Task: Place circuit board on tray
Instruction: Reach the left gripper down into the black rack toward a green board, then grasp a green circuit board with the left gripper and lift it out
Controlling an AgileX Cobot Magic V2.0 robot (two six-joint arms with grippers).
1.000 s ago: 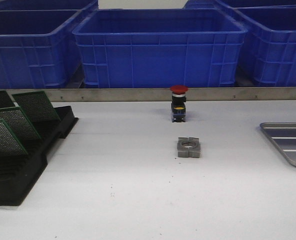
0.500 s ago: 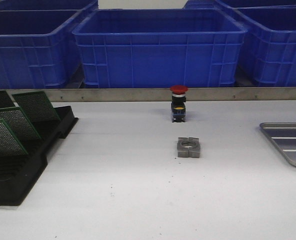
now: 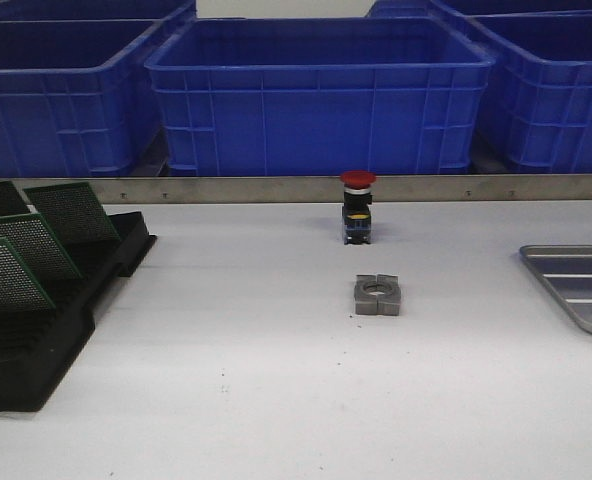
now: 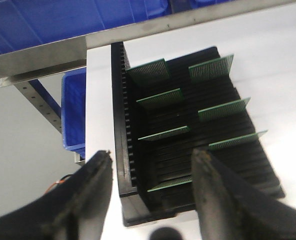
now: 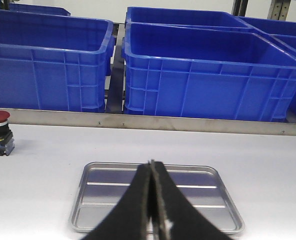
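We see blue crates (image 3: 319,95) behind the white worktop (image 3: 276,380). A black slotted rack (image 4: 188,150) at its left edge holds green circuit boards (image 4: 219,67) on edge. The grey tray (image 5: 155,197) lies at the right edge, apparently bare. The left hand (image 4: 150,187) hangs above the rack, fingers apart. The right hand (image 5: 152,200) hovers over the tray, fingers pressed together, holding nothing.
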